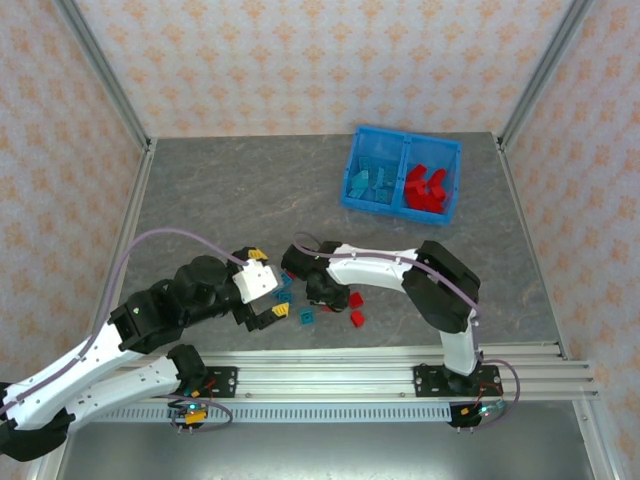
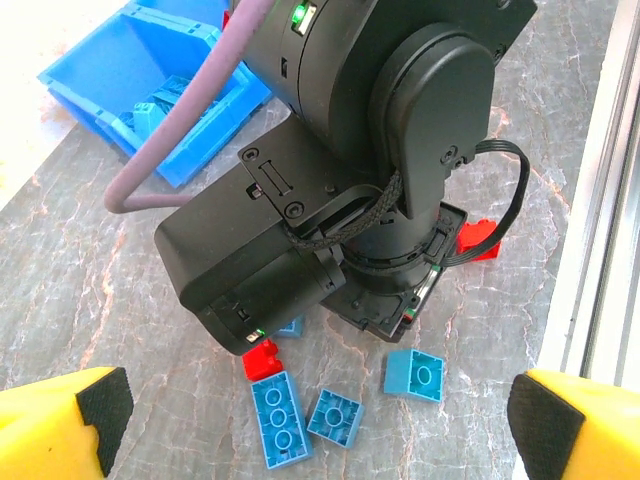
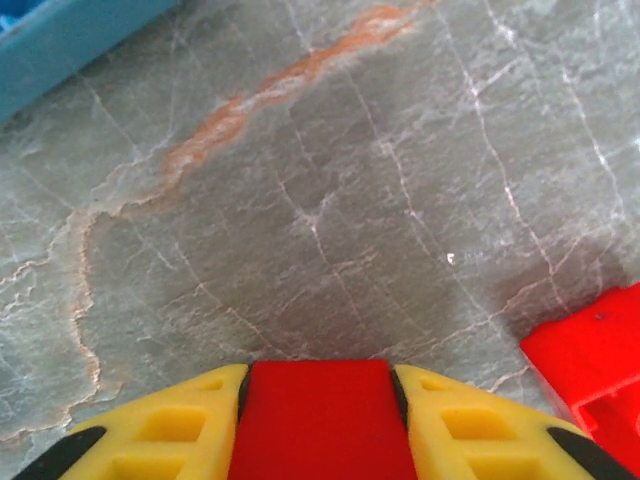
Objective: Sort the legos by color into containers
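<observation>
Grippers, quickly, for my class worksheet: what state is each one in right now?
Left gripper: open, holding nothing.
Right gripper: closed on a red lego.

Grey marbled surface [image 1: 250, 190] spreads wide, and up close an orange vein [image 3: 230, 120] streaks across it. Pale walls [image 1: 300, 60] with an orange flower print close in on three sides. Silver posts [image 1: 103, 70] slant at the corners, and a slotted metal rail [image 1: 330, 385] runs along the near edge.

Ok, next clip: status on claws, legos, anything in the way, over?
Left claw open, high over loose blue legos. Right claw shut on red lego. Bin holds blue left, red right. Right arm's wrist crowds left claw.
</observation>
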### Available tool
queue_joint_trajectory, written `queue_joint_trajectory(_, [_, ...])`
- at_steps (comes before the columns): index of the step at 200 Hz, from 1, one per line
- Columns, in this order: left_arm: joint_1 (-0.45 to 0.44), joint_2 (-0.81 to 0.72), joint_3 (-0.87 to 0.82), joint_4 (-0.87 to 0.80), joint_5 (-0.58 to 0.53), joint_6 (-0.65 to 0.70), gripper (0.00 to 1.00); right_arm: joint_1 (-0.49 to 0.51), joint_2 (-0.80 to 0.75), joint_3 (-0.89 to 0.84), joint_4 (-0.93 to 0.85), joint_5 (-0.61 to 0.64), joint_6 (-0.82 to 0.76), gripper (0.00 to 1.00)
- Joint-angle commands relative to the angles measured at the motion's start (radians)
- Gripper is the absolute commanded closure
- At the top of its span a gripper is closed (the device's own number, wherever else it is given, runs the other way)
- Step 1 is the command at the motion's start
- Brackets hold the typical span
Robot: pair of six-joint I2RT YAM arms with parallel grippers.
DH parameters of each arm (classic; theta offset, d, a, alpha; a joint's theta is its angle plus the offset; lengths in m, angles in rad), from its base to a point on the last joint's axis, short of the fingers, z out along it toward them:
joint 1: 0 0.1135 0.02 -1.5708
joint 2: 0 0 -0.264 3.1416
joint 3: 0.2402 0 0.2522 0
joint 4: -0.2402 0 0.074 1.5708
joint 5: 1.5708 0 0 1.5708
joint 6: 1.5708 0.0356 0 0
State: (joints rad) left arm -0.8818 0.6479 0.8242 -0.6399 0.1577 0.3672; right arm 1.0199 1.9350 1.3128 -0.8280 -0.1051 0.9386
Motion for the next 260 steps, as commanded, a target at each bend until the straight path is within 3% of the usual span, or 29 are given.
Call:
queue_joint_trajectory(1, [0.006,-0.020,-0.020,-0.011,0.006,-0.007,0.00,-0.015,-0.066,0.003,-0.014,0.042,-0.004,0.69])
queue_joint_trajectory(52, [0.006,0.000,0.041,-0.015,0.014,0.035,0.00,-0.126,-0.286,0.032,-0.027,0.127,-0.007,0.70])
queue_joint_trajectory(109, [0.005,0.118,0.154,0.014,-0.024,0.103,0.00,-0.539,-0.424,0.048,-0.003,0.185,-0.150,0.69])
queue_joint_trajectory(144, [0.005,0.203,0.235,-0.023,-0.167,-0.046,0.00,-0.760,-0.289,0.113,0.076,0.089,-0.192,0.68])
queue_joint_trajectory(180, [0.006,0.330,0.396,-0.167,-0.304,-0.260,0.00,-0.848,-0.008,0.365,0.031,0.055,-0.238,0.67])
queue_joint_trajectory(204, [0.006,0.383,0.456,-0.255,-0.300,-0.289,0.00,-0.875,0.140,0.538,-0.015,0.050,-0.241,0.63])
queue_joint_trajectory(224, [0.007,0.375,0.452,-0.257,-0.319,-0.314,0.00,-0.885,0.214,0.662,-0.075,0.067,-0.254,0.53])
queue_joint_trajectory(244, [0.006,0.348,0.422,-0.233,-0.342,-0.327,0.00,-0.886,0.239,0.738,-0.121,0.074,-0.285,0.36])
queue_joint_trajectory(260, [0.005,0.327,0.391,-0.205,-0.343,-0.326,0.00,-0.888,0.228,0.758,-0.146,0.069,-0.314,0.33])
